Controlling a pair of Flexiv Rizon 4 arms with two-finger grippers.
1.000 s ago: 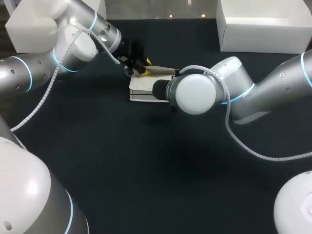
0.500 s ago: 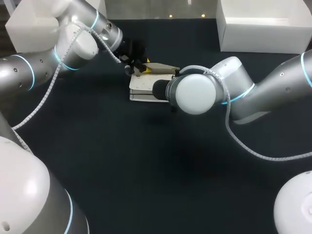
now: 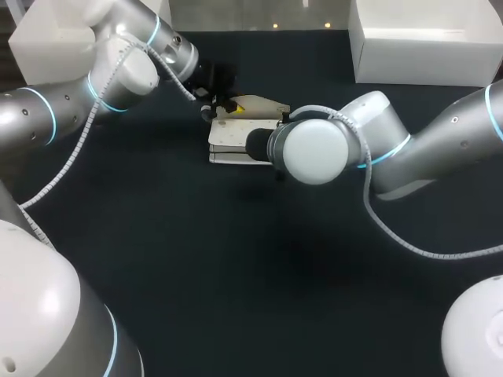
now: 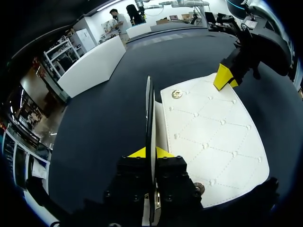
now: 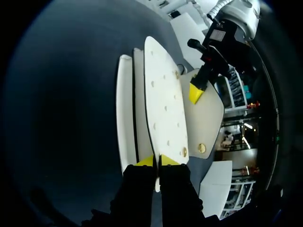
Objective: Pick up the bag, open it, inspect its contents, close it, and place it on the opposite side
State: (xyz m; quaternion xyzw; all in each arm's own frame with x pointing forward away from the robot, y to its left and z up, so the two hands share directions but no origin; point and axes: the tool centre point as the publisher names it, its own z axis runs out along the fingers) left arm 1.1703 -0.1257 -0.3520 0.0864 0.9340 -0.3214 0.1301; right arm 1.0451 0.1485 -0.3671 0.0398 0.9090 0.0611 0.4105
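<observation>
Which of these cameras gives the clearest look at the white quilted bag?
The left wrist view: the white quilted bag shows its broad stitched face there. The right wrist view sees the bag mostly edge-on; in the head view the bag is small and partly behind the right arm.
</observation>
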